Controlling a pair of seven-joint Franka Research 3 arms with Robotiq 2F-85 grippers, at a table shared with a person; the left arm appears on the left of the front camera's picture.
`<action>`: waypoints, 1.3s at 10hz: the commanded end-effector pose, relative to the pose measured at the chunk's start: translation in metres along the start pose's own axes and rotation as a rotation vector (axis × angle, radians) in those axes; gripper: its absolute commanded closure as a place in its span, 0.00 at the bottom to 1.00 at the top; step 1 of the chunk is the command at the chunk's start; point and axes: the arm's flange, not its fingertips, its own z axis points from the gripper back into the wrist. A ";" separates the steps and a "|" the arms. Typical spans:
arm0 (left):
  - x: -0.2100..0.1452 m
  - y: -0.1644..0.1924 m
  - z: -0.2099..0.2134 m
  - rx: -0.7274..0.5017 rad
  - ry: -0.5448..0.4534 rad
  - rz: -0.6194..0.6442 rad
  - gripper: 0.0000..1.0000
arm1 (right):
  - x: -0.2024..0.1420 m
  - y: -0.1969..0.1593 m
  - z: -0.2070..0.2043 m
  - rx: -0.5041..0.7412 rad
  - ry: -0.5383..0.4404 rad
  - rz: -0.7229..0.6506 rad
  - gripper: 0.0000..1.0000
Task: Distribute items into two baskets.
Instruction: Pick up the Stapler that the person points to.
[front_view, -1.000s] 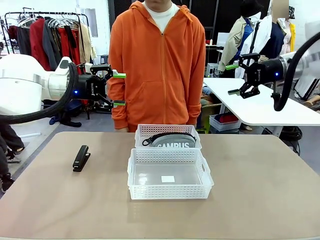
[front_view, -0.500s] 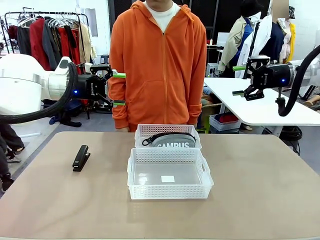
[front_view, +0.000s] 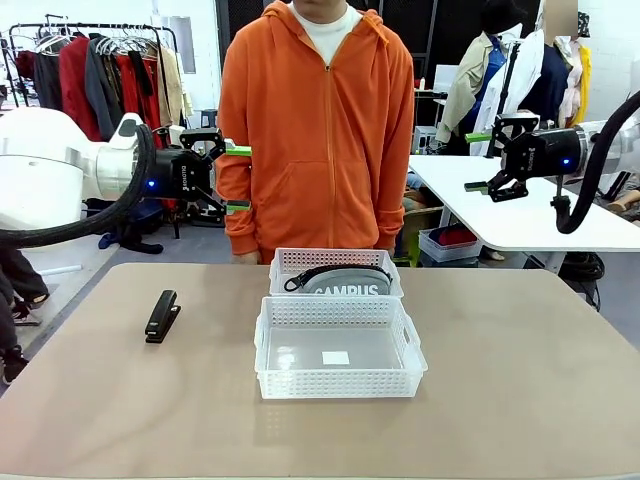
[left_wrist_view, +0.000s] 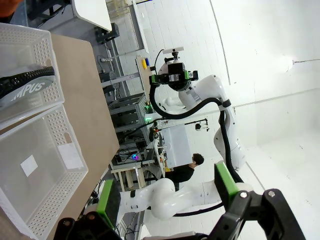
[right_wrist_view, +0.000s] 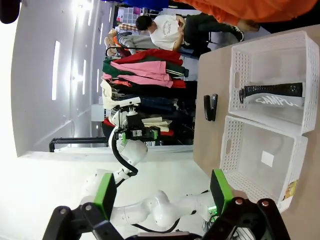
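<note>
I see a person (front_view: 318, 130) in an orange hoodie at the desk's (front_view: 520, 390) far edge, and a clothes rack (front_view: 100, 70) beyond its far-left corner.

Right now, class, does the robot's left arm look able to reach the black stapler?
Probably yes: the black stapler lies alone on the table at its left, apart from the near basket and far basket, and the open left pincer hangs higher up with nothing between them.

Tan table (front_view: 520, 400): black stapler (front_view: 162, 315) lies flat well below the left gripper (front_view: 238, 179). Near basket (front_view: 340, 385) and far basket (front_view: 300, 262) sit touching, low down between it and the right gripper (front_view: 477, 162).
</note>
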 end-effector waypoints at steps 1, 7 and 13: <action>0.000 -0.003 0.000 -0.004 0.000 -0.003 0.00 | 0.000 0.003 0.001 0.022 -0.010 -0.001 0.00; 0.000 -0.003 0.000 -0.004 0.000 -0.003 0.00 | 0.000 0.003 0.001 0.022 -0.010 -0.001 0.00; 0.000 -0.003 0.000 -0.004 0.000 -0.003 0.00 | 0.000 0.003 0.001 0.022 -0.010 -0.001 0.00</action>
